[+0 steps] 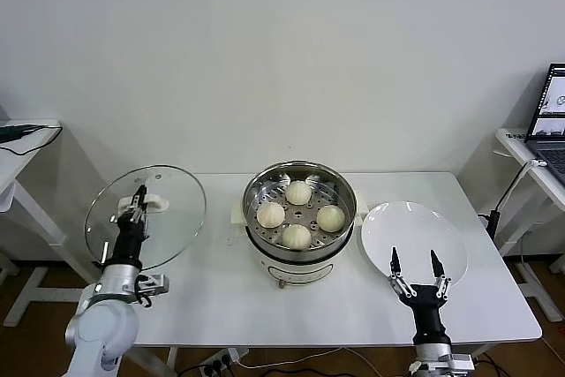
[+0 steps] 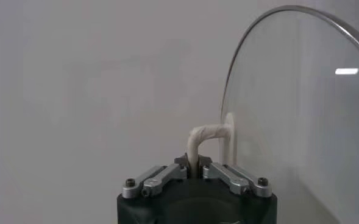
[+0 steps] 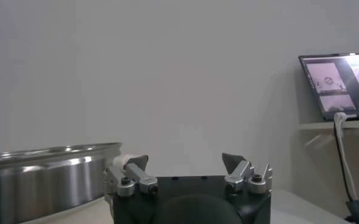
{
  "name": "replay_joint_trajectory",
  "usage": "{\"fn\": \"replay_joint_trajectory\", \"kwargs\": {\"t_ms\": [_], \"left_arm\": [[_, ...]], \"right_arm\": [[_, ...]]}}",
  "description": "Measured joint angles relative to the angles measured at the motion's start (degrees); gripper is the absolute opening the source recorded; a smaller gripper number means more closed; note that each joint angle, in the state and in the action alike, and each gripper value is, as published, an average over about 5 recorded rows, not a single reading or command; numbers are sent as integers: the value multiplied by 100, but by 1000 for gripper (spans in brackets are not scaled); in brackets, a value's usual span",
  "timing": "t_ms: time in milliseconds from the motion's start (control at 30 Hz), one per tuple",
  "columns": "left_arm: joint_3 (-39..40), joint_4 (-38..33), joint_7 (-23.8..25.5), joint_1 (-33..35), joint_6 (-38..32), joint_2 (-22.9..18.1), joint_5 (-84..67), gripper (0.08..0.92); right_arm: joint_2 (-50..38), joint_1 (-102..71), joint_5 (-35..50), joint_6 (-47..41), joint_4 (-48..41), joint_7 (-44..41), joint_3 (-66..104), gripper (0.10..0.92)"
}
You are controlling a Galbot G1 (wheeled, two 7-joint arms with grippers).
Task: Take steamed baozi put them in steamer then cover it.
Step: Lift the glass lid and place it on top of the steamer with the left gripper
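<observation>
Several steamed baozi sit in the steamer, a shiny steel basket on a white pot base at the table's middle. My left gripper is shut on the white handle of the cover, a clear glass lid held tilted on edge above the table's left end. The lid's rim also shows in the left wrist view. My right gripper is open and empty, pointing forward over the near edge of the white plate. The steamer's wall shows in the right wrist view.
The empty white plate lies right of the steamer. A side table with a laptop and cable stands at the far right. Another table edge is at the far left. A white wall is behind.
</observation>
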Motion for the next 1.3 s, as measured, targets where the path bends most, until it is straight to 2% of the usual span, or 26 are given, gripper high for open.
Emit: {"fn": "replay_joint_trajectory", "kwargs": {"t_ms": [233,467,900,1300], "left_arm": [[927,-545,716,-217,846,167,53,189],[1905,-635,1272,-809,1452,47,412,189],[3162,9,1736,-1838,1832,-644,1298,189],[3545,790,1824,-2260,1900,-1367,1944,189]], "right_arm": [[48,44,2,-47,13,1,73,823],[130,43,-36,-72,11,1,143,823],[271,14,-191,-79,5,48,195,823],[393,-34,-377,-74,15,89,219,823]]}}
